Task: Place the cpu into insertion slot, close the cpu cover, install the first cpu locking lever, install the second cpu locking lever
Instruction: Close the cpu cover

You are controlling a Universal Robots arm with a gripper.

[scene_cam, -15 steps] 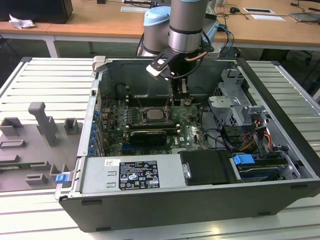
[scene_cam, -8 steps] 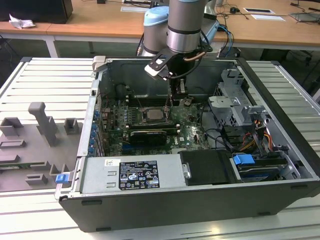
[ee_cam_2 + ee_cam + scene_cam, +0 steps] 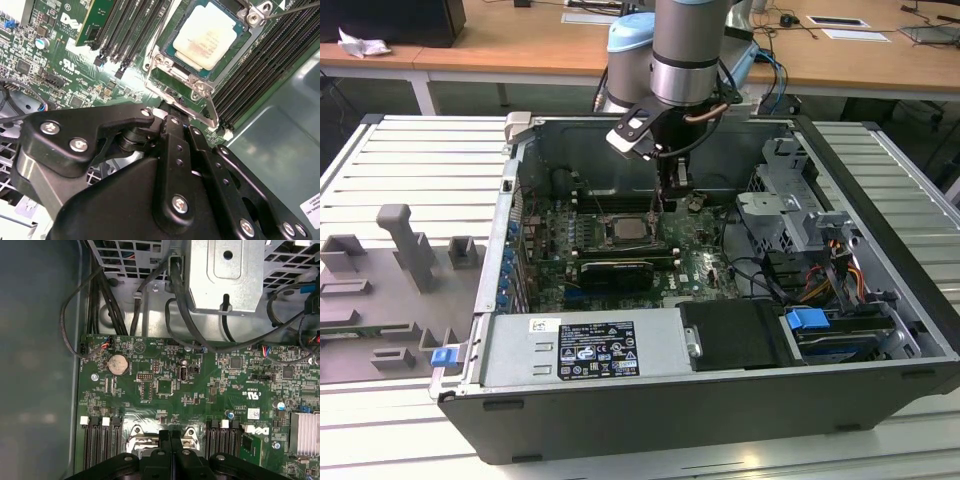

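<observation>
Lying flat, face up: cpu point(image 3: 206, 34) | cpu cover point(image 3: 172, 75) up | pincer point(image 3: 170, 435) closed

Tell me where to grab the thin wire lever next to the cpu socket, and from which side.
Take the wire lever on its straight free run over the memory slots, away from the cpu cover corner. Come from above, pinching across the wire: it is thin and long, and the slots alongside probably leave little room for a sideways approach.
</observation>
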